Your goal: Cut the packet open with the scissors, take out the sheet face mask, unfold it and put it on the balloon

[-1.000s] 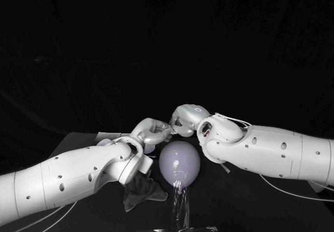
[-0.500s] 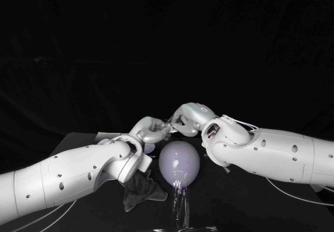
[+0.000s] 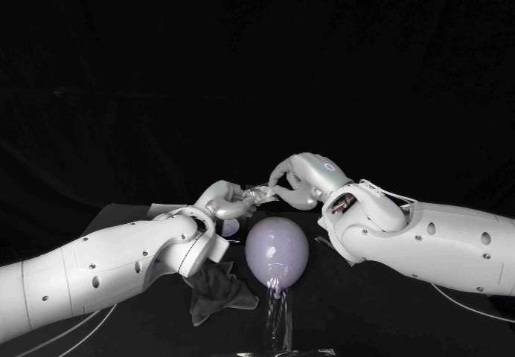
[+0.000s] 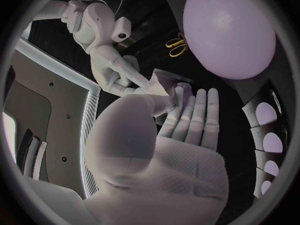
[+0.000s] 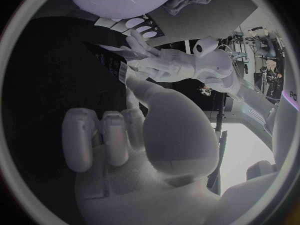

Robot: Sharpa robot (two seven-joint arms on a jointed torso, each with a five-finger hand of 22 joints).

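A pale purple balloon [image 3: 277, 249] stands upright on a clear stand [image 3: 279, 320] at the table's front middle. Just above its top, my left hand [image 3: 228, 201] and right hand [image 3: 304, 181] meet fingertip to fingertip. Both pinch a small pale folded sheet, the face mask [image 3: 261, 195], between them. The left wrist view shows the sheet [image 4: 164, 82] as a folded wedge between my left thumb and fingers, with the right hand [image 4: 112, 67] gripping its other side. Yellow-handled scissors [image 4: 177, 45] lie on the table beside the balloon [image 4: 228, 30].
A crumpled grey cloth [image 3: 220, 290] lies on the table under my left forearm, left of the stand. A dark strip with pale oval marks [image 4: 269, 135] lies near the balloon. My two forearms close in on the balloon from both sides.
My right hand has risen. The left hand stayed nearly in place, and the pale sheet now shows between the two hands.
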